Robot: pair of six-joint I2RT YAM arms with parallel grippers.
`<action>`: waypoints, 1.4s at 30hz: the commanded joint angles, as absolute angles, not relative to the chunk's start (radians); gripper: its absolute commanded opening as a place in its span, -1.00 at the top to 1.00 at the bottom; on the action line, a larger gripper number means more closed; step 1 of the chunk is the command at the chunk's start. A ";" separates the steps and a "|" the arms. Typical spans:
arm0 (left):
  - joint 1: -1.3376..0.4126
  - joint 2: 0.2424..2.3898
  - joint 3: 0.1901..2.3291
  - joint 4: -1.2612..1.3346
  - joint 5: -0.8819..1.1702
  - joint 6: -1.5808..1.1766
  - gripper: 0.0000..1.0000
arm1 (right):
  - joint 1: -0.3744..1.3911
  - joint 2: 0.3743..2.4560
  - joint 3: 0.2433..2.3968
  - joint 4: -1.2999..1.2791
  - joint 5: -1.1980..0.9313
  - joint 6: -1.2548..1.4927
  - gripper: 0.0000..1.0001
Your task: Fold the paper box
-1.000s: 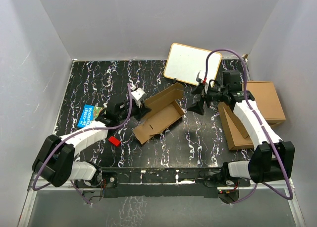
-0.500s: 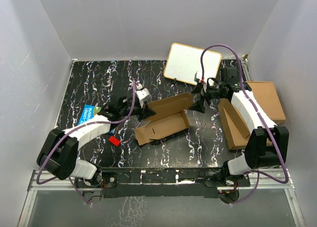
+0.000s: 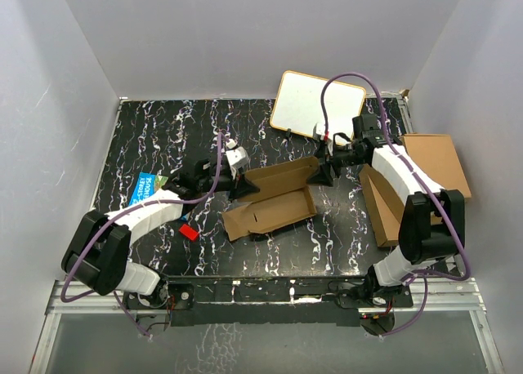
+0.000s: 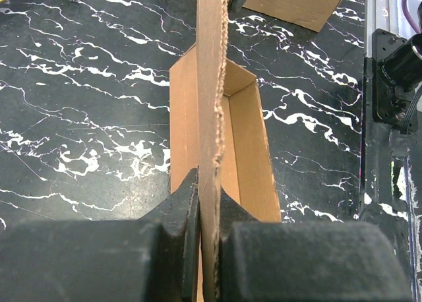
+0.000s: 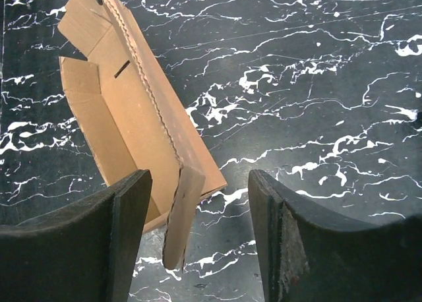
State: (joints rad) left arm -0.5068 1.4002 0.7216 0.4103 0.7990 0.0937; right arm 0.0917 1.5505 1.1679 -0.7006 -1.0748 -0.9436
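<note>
The paper box (image 3: 274, 196) is a shallow brown cardboard tray with one long flap raised, lying mid-table. My left gripper (image 3: 242, 184) is shut on the flap's left end; in the left wrist view the flap edge (image 4: 212, 117) runs straight up from between the fingers (image 4: 181, 210), with the tray (image 4: 247, 150) behind. My right gripper (image 3: 325, 171) is open at the flap's right end. In the right wrist view the flap's end tab (image 5: 181, 216) hangs between the spread fingers (image 5: 128, 216), close to the left one, not gripped.
A white board (image 3: 315, 104) leans at the back. A stack of larger brown boxes (image 3: 417, 186) lies at the right edge. A blue picture book (image 3: 147, 188) and a small red piece (image 3: 189, 232) lie near the left arm.
The box has turned and lowered toward the table's middle, its flap raised. My left gripper turned with it. My right gripper came down to the flap's right end.
</note>
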 commanded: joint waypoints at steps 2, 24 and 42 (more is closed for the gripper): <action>-0.503 1.392 0.714 0.450 0.850 0.099 1.00 | 0.096 1.557 1.206 -0.707 -1.159 -1.028 -0.10; -0.496 1.089 0.559 0.354 0.393 -0.281 0.01 | 0.082 1.476 1.102 -0.656 -1.185 -1.034 0.84; -0.486 0.996 0.416 0.269 0.131 -0.615 0.92 | 0.080 1.454 1.063 -0.622 -1.226 -1.014 0.84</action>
State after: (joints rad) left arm -0.4919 0.9482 0.3916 0.2008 0.2016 -0.5903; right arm 0.0841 1.4887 1.0676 -0.6769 -1.1507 -0.9932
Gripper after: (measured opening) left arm 0.043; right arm 0.091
